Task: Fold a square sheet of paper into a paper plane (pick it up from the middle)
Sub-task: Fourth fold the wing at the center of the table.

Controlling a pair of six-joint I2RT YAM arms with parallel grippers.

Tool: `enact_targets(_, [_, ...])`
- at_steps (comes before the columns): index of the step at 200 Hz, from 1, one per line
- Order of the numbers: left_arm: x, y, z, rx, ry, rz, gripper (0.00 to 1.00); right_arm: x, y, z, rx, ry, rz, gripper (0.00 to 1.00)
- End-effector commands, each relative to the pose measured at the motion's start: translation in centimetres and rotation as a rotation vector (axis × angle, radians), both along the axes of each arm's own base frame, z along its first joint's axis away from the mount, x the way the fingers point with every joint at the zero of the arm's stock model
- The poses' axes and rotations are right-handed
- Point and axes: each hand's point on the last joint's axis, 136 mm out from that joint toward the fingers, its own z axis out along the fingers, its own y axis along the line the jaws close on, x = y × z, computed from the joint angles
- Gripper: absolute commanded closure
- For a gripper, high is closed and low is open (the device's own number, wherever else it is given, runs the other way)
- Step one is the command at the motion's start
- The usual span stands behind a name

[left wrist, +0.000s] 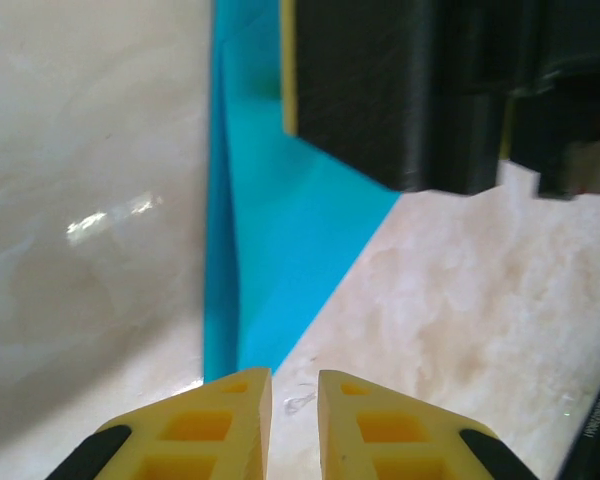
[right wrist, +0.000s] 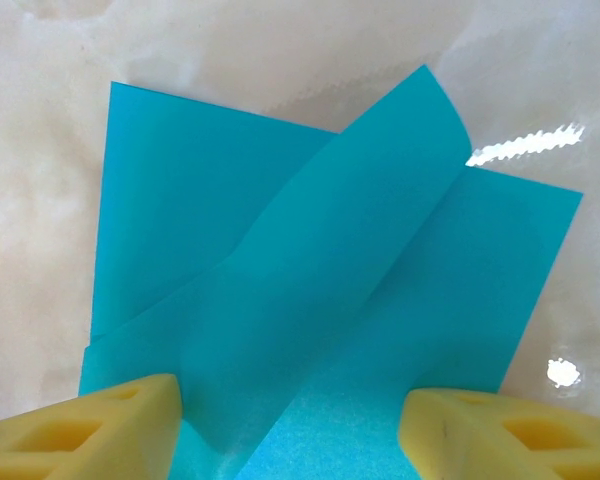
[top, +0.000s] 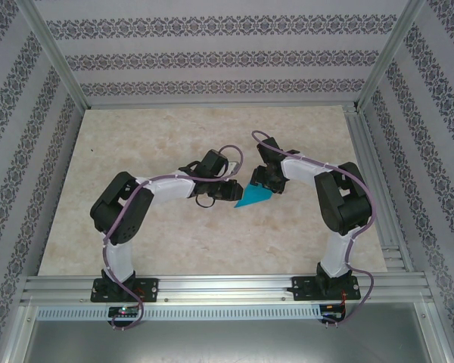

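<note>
Paper first: the thin teal-blue square sheet of paper (top: pixel 253 199) is lying on the pale marble-patterned desk (top: pixel 136 151), in the middle between the two arms, and it is already partly folded. From above we are seeing the left tool (top: pixel 228 191) just beside its left side and the right tool (top: pixel 257 180) at its far side. Both are about equally near, and we cannot tell from there whether either one is touching it.

In our judgement the coming move is turning on one relation. From the left tool (left wrist: pixel 293 400) the sheet is lying straight ahead and a little to the left, and its long raised edge is running directly away from the fingertips, not across them. This tool is standing only narrowly open, with bare desk in the gap and nothing gripped. To reach that edge it would need to go forward and slightly left, we are thinking.

The right wrist camera is giving what the other views are not giving. A flap (right wrist: pixel 350 230) is crossing the sheet diagonally, from lower left to upper right, and its far corner is curling up. The right tool (right wrist: pixel 290 420) is standing wide open, with the near part of the sheet between its fingers, not pinched. The left wrist camera, in return, is showing the dark body of the right tool over the far part of the sheet.
</note>
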Motion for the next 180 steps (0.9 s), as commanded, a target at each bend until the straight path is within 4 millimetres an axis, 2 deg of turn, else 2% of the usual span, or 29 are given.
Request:
enact_targets(1, [0.5, -1.2, 1.7, -0.108, -0.017, -0.003, 0.8, -4.9, -4.5, -8.2, -0.183, 0.208, -0.046, 0.34])
enact_targets(34, [1.0, -2.2, 1.2, -0.138, 0.004, -0.012, 0.82, -4.9, -4.3, -8.3, -0.166, 0.205, -0.048, 0.34])
enact_targets(68, [1.6, -2.4, -0.3, -0.112, 0.02, 0.003, 0.84, -5.0, -4.2, -8.3, -0.159, 0.205, -0.049, 0.34])
enact_targets(117, [2.5, -2.9, -0.5, -0.117, 0.007, 0.016, 0.85, -5.0, -4.0, -8.4, -0.145, 0.203, -0.049, 0.35])
enact_targets(180, [3.0, -2.7, -2.0, -0.087, 0.023, 0.052, 0.86, -5.2, -4.0, -8.6, -0.139, 0.208, -0.054, 0.35])
